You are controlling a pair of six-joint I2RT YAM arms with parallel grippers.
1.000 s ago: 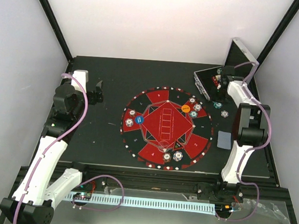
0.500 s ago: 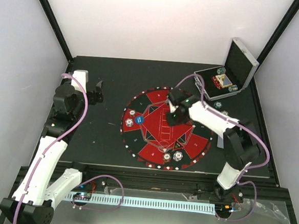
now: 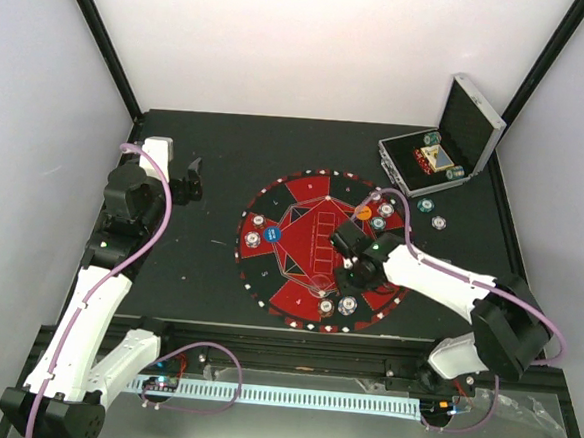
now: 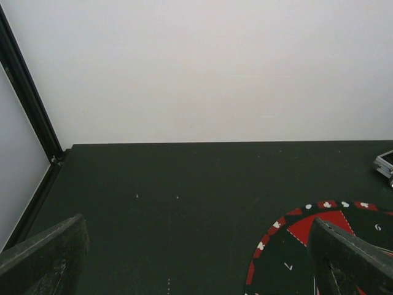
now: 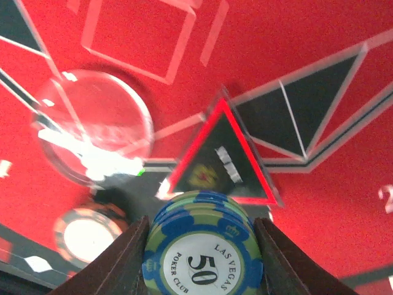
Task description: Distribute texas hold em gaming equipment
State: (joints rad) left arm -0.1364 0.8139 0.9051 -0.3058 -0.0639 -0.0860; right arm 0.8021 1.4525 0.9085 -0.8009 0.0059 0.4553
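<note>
**Right arm now at near side of mat, chips in hand**

Your right hand [image 5: 201, 261] has swung from the silver hinged case [image 3: 450, 140] to the near part of the round red-and-black mat [image 3: 304, 195]. It is pinching a stack of blue-and-green poker chips [image 5: 202, 243] just beside the black triangle marker [image 5: 220, 157]. Set-down looks next. Your left hand [image 4: 196, 258] stays spread wide over the dark worktop [image 4: 184, 184].

- Table [image 3: 208, 273]: black top, white panels on three sides.
- Mat [image 3: 292, 294]: round, red and black, flat at the table's centre.
- Case [image 3: 471, 119]: silver, lid raised, at the far right corner.
- Teal chip [image 3: 425, 204], white chip [image 3: 439, 223]: on bare table near the case, right of the mat.
</note>
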